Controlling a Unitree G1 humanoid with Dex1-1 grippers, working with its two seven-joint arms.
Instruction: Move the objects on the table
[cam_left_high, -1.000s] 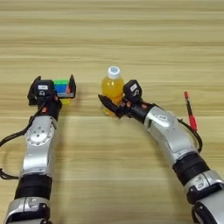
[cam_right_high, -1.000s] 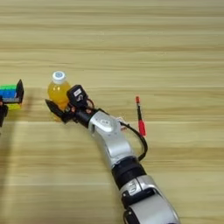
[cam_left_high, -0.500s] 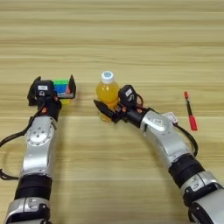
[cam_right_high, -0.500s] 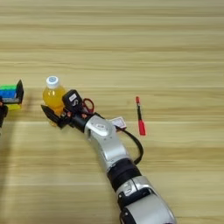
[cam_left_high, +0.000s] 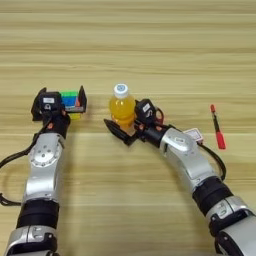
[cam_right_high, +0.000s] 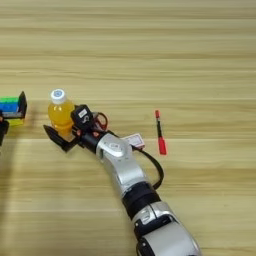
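My left end effector (cam_left_high: 60, 102) is open around the puzzle cube (cam_left_high: 71, 100) — the right eye view is cropping it at the edge. My right end effector (cam_left_high: 122, 125) is releasing the juice bottle (cam_left_high: 122, 106), and my arm is hiding most of the scissors (cam_right_high: 101, 120) and flat box (cam_right_high: 133, 141) — only the pen (cam_left_high: 217, 127) is lying clear.

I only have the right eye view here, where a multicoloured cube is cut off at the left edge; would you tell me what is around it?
Observer: The left end effector is open around the multicoloured puzzle cube, with a black finger on either side.
Operator: Thank you. Where does that arm come from?
Observer: The left arm reaches up almost straight from the bottom left corner.
Operator: And how does the cube sit relative to the bottle?
Observer: It is left of the white-capped orange juice bottle, which the right end effector is releasing, with bare light wooden table between them.
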